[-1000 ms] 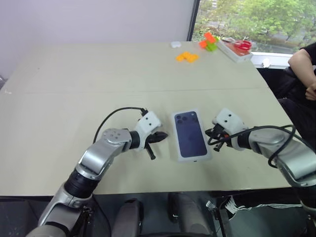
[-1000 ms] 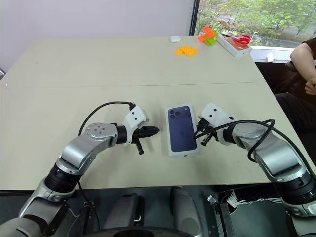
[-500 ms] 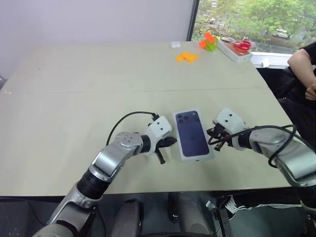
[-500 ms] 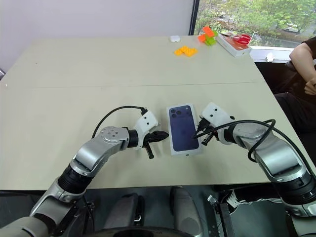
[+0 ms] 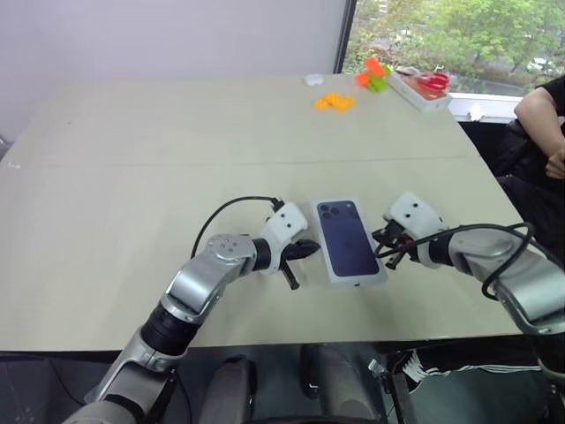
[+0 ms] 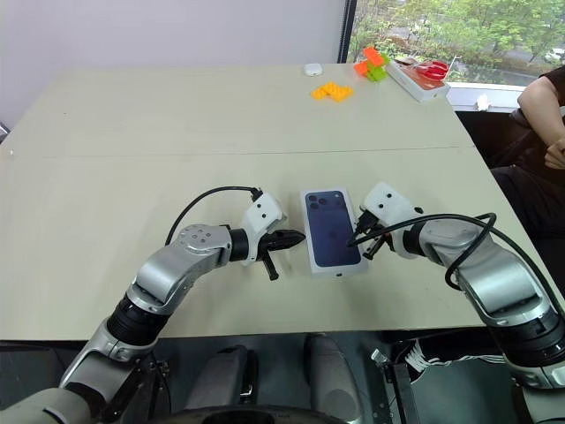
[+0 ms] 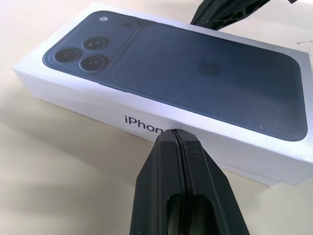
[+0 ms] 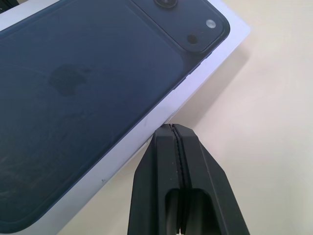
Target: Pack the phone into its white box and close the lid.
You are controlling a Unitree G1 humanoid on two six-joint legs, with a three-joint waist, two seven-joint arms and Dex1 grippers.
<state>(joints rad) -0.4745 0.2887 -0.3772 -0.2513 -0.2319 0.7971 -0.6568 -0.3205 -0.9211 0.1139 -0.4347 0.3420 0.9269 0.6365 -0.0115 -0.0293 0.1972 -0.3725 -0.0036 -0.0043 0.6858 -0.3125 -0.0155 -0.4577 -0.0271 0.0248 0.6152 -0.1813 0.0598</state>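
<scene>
Right now I see the box lying flat near the front edge of the counter, between my two arms, and from the wrist views it looks to be closed already: the lid with the printed dark phone picture sits on top and white side walls show beneath it. The phone itself I cannot see, so whether it is inside I cannot tell. My left end effector is clenched, empty, its tips right up against the long side wall with the lettering, touching or nearly so. My right end effector is clenched too, holding nothing, tips just beside the opposite long edge near its middle. I judge the step in hand to be squeezing the box from both sides to lift it. To do that well I would keep both tips low against the side walls, press inward evenly so the box does not spin or slide toward the counter edge, and check that the box is held firmly before lifting. If one side pushes harder, the box will likely skate on the smooth counter. Far off at the back lie orange blocks and a tray, well apart from my work; a person's arm shows at the right.
</scene>
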